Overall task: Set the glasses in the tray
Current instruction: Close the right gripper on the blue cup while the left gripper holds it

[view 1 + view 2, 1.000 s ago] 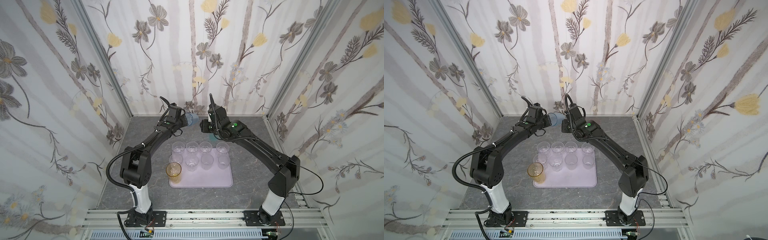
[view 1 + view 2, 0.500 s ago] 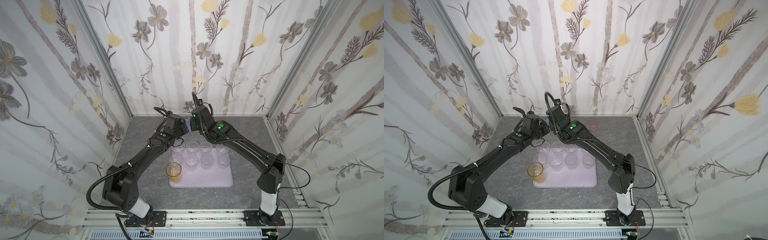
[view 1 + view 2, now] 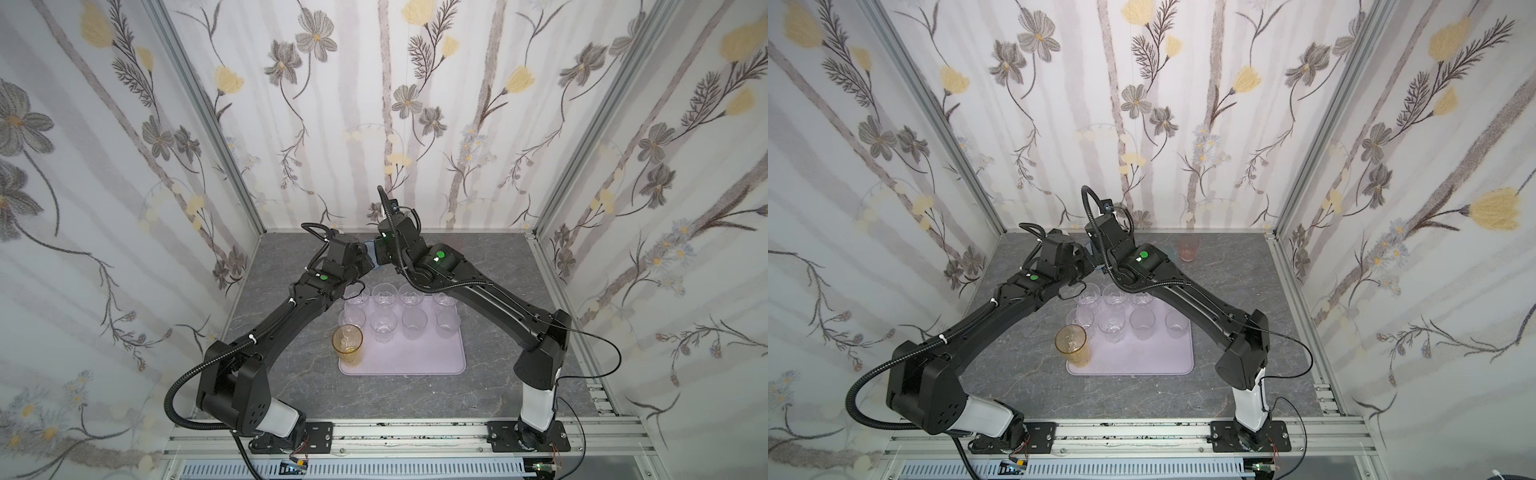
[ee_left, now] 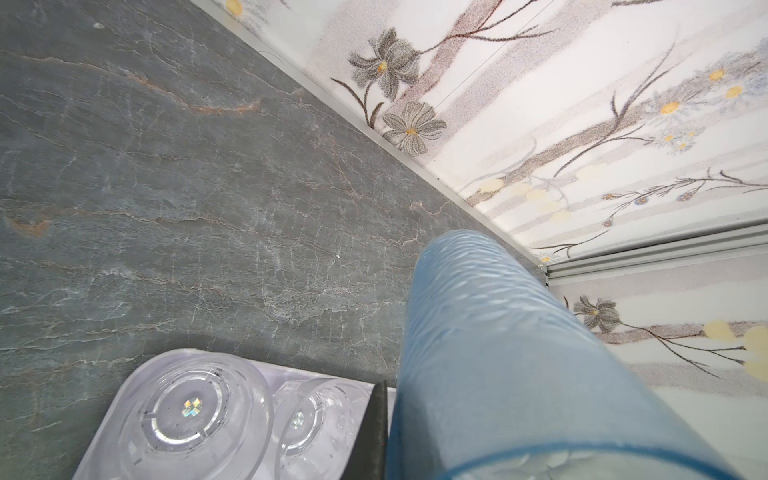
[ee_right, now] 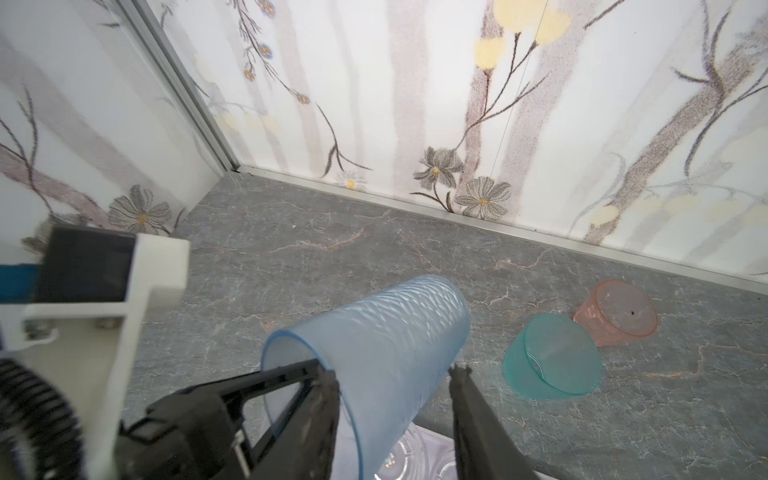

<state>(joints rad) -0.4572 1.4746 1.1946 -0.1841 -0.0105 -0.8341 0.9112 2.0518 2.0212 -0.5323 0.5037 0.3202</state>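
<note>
Right wrist view, lower centre: seemingly a handover. The left gripper (image 5: 321,369) pinches the blue glass (image 5: 374,328) by its rim, and the right gripper (image 5: 395,384) is still part open around its body. The left should release next.

Bright even light; soft shadows; wrist-view foreground blurred.

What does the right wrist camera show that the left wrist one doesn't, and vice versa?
Only right wrist: the teal glass and the pink glass on the table, plus the left gripper pinching the blue glass by its rim. Only left wrist: the rounded corner of the tray, with two clear glasses seen more fully. Both: the blue glass close up; the right wrist catches only a sliver of the tray.
</note>
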